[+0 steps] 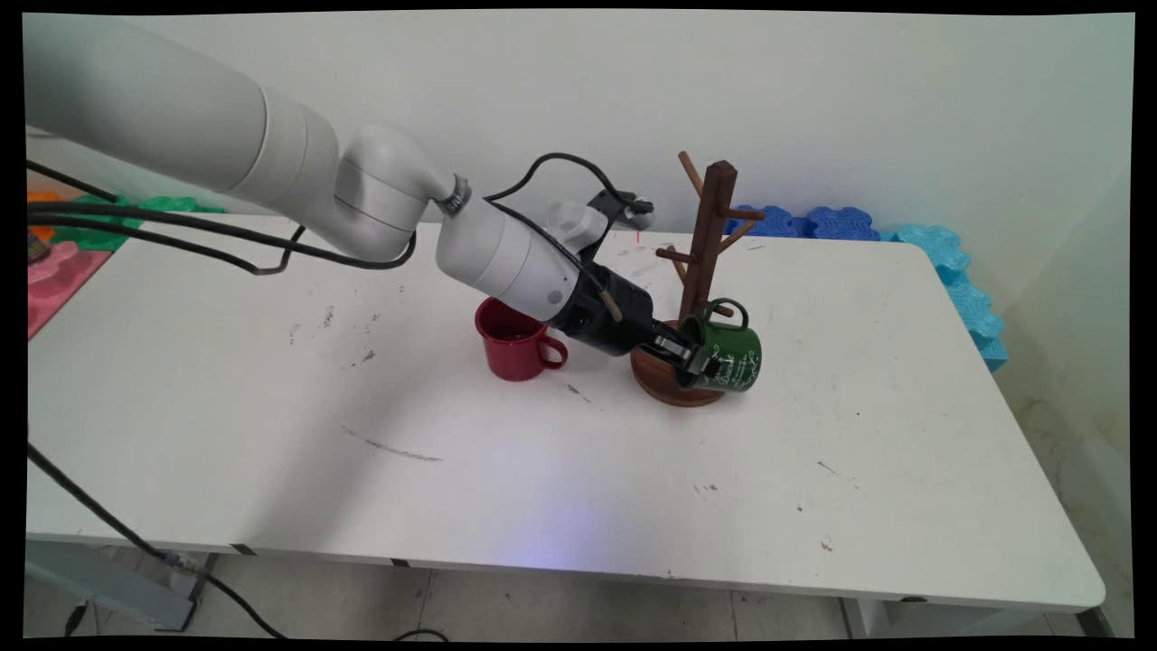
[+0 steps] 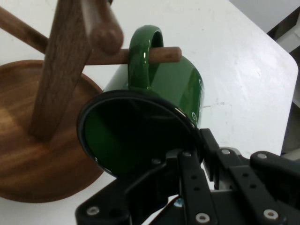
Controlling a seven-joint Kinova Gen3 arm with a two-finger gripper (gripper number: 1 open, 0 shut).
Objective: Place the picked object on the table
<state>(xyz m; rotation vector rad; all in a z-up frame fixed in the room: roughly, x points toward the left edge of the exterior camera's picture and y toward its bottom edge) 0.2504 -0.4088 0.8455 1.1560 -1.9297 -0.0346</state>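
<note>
- Green mug (image 2: 178, 89) hangs by its handle on a low peg of the wooden mug tree (image 1: 700, 271), tipped on its side with its open mouth facing the gripper (image 1: 691, 357).
- The gripper's jaws are closed on the mug's rim, one finger inside, one outside.
- The mug sits on the tree's right side, over the round base.
- A red mug (image 1: 515, 342) stands upright left of the tree, well apart, on the white table (image 1: 542, 470).

mug (image 1: 734, 354) hangs on rack (image 1: 703, 262) peg.
</note>
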